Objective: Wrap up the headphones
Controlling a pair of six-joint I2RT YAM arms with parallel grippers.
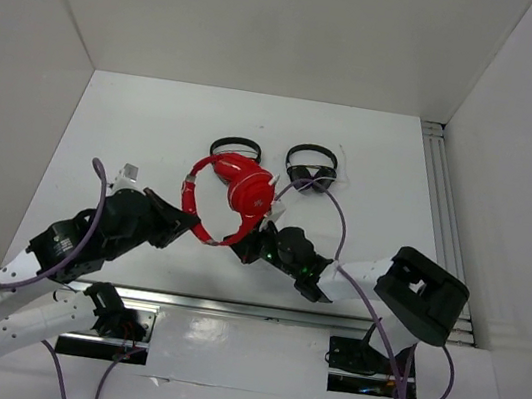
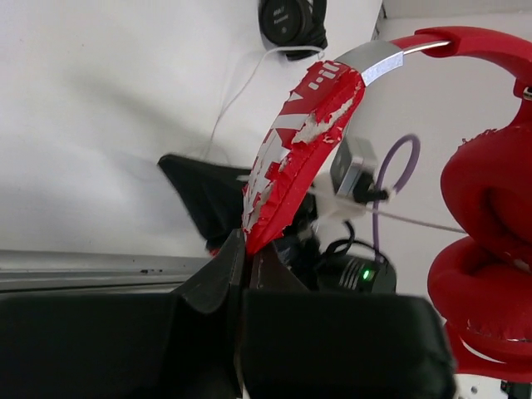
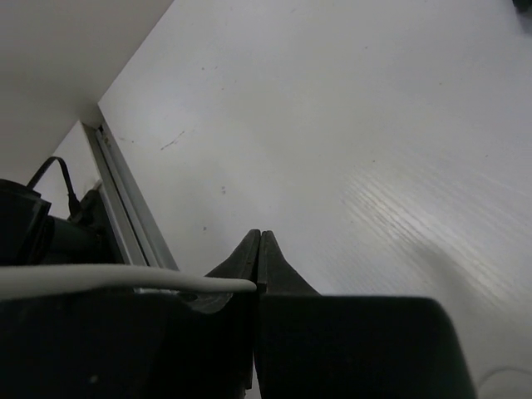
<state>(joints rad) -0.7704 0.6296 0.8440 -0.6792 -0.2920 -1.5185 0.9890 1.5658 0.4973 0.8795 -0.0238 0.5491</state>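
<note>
The red headphones [image 1: 235, 193] hang tilted in the air over the table's middle, headband toward the left arm. My left gripper [image 1: 190, 225] is shut on the headband's lower end. In the left wrist view its jaws [image 2: 247, 249] pinch the headband's peeling red padding [image 2: 299, 141], with the red cups [image 2: 486, 249] at the right. My right gripper [image 1: 256, 243] sits just right of the headband's lower end, near the cups. In the right wrist view its jaws [image 3: 259, 238] are pressed together over bare table. The white cable [image 3: 125, 278] runs in from the left and ends at their seam.
Two smaller black headphones [image 1: 236, 146] [image 1: 312, 167] lie behind the red pair. A metal rail [image 1: 268, 312] runs along the near edge and another [image 1: 446, 213] along the right side. White walls enclose the table. Purple arm cables [image 1: 338, 221] loop over the right arm.
</note>
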